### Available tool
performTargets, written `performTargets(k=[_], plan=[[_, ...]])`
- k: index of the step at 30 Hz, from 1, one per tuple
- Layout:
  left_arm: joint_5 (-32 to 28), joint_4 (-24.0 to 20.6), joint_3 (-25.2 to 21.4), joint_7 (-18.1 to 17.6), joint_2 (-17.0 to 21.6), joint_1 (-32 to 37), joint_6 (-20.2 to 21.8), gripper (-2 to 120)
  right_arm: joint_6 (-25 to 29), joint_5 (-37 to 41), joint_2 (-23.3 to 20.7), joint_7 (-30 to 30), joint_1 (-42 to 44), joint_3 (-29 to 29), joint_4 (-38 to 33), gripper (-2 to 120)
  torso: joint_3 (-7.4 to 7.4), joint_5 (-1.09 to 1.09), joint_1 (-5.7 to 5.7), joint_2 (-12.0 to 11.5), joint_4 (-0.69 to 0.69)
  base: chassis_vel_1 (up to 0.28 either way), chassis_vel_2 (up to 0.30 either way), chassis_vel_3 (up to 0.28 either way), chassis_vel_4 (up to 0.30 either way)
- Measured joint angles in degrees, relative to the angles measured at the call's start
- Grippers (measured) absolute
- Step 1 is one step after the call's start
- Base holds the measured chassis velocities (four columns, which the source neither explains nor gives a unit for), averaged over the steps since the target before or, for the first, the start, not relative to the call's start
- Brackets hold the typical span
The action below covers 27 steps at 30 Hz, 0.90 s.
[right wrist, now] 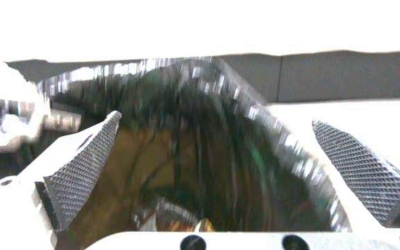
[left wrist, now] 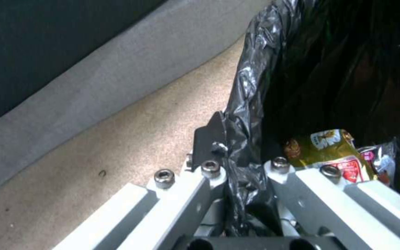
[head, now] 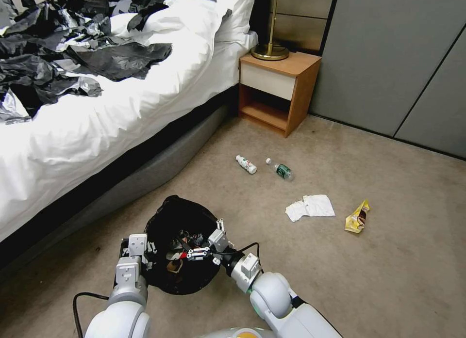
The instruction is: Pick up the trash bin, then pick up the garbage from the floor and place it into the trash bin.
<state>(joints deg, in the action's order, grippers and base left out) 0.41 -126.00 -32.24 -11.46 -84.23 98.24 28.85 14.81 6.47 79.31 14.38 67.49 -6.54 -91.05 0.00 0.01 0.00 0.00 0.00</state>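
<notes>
The trash bin (head: 182, 246) sits on the carpet at six o'clock, its black liner holding a yellow wrapper (left wrist: 326, 147) and other litter. The left gripper (head: 145, 253) pinches the bin's rim at nine o'clock; the right gripper (head: 206, 246) hangs over the opening, fingers (right wrist: 82, 166) spread wide, empty.

A bed (head: 121, 100) with white sheets stands on the left side, and many black plastic bags (head: 63, 47) lie crumpled on top of it. Beside the bed is a wooden nightstand (head: 279, 93) with a white drawer and an open shelf. A brass lamp base (head: 270, 51) stands on it. The floor is beige carpet (head: 388, 260). Behind is a grey wall (head: 398, 61).
</notes>
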Motion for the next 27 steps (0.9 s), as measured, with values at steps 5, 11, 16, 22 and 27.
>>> performTargets(k=[5,11,16,22,27], plan=[[0.3,0.6,-0.4,0.6,0.2,-0.2,-0.5,1,0.4,-0.1,0.0,-1.0,1.0,1.6,-5.6,100,0.00,0.01,0.00,0.0,0.01,0.000,0.000,0.000,0.000],[0.2,1.2,-0.6,1.0,0.3,-0.7,-0.9,1,0.6,-0.1,0.2,-2.1,3.3,5.7,-10.9,100,0.00,0.00,0.00,0.0,0.00,0.000,0.000,0.000,0.000],[0.1,1.3,-0.7,1.1,0.4,-0.9,-1.2,1,1.3,-1.0,0.4,-3.1,6.2,10.6,-12.9,100,0.00,0.00,0.00,0.0,0.00,0.000,0.000,0.000,0.000],[-0.2,1.7,-0.9,1.1,0.6,-1.5,-1.3,1,2.6,-5.5,1.1,-8.6,11.9,18.6,-13.1,100,0.00,-0.01,0.00,0.0,-0.01,0.000,0.000,0.000,0.000],[-0.2,1.8,-0.7,1.0,0.6,-1.6,-1.3,1,2.6,-7.1,1.6,-13.7,13.7,21.4,-12.0,100,0.00,0.00,0.00,0.0,0.01,0.000,0.000,0.000,0.000]])
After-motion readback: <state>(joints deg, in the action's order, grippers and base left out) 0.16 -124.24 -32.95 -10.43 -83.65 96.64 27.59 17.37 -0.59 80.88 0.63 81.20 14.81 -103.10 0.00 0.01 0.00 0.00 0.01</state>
